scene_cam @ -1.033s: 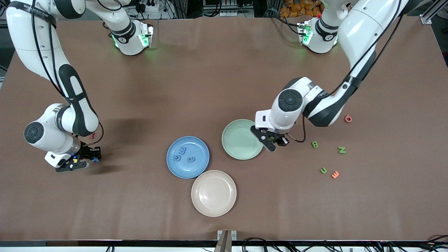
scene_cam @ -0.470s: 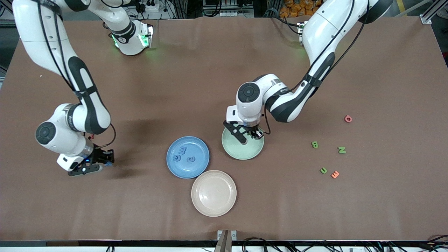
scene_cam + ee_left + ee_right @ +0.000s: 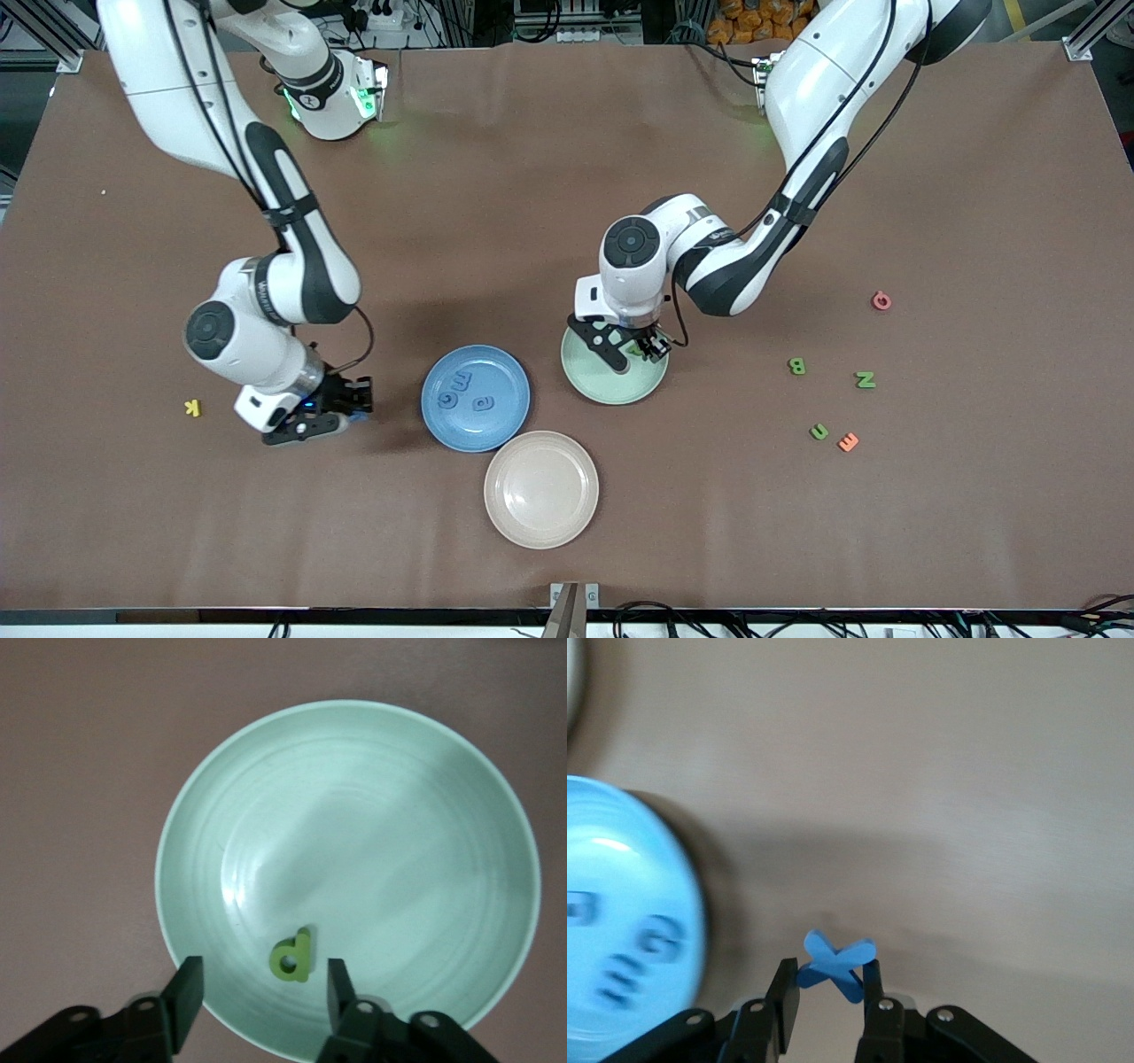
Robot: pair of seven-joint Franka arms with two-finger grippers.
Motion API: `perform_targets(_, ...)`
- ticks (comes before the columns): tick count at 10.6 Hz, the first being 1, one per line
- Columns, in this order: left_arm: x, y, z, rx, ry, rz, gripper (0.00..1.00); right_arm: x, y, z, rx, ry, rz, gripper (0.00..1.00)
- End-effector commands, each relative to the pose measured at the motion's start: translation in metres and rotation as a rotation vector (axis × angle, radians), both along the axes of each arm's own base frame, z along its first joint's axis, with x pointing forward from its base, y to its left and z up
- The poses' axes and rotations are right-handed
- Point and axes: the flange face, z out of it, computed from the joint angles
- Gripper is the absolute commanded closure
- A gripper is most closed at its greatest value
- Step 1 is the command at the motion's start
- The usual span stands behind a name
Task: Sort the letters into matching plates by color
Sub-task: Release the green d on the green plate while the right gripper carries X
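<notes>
Left gripper [image 3: 640, 348] hides green plate's [image 3: 592, 377] letter [image 3: 293, 956] — fingers [image 3: 187, 994] apart.

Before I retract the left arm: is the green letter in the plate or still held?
In the plate: the green d lies on the mint green plate, fingers apart.

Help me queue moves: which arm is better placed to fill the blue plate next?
Right. The right gripper is shut on the blue X beside the blue plate. The left gripper is open over the green plate, green d released.
</notes>
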Motion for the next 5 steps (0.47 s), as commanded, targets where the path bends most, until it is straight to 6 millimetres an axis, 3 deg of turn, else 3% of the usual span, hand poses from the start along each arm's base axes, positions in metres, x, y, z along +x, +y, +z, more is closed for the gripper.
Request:
perform_targets(1, 0.024, 0.018, 0.017, 0.000, -0.021, 0.065, 0.00, 0.008, 0.073, 0.007, 0.076, -0.027, 0.028, 0.80)
perform_targets(3, 0.046, 0.047, 0.028, 0.026, -0.058, 0.153, 0.00, 0.004, 0.119, 0.006, 0.111, -0.035, 0.067, 0.80)
perform_targets(5, 0.056, 0.055, 0.048, 0.005, -0.095, 0.250, 0.00, -0.006, 0.160, 0.000, 0.142, -0.027, 0.099, 0.80)
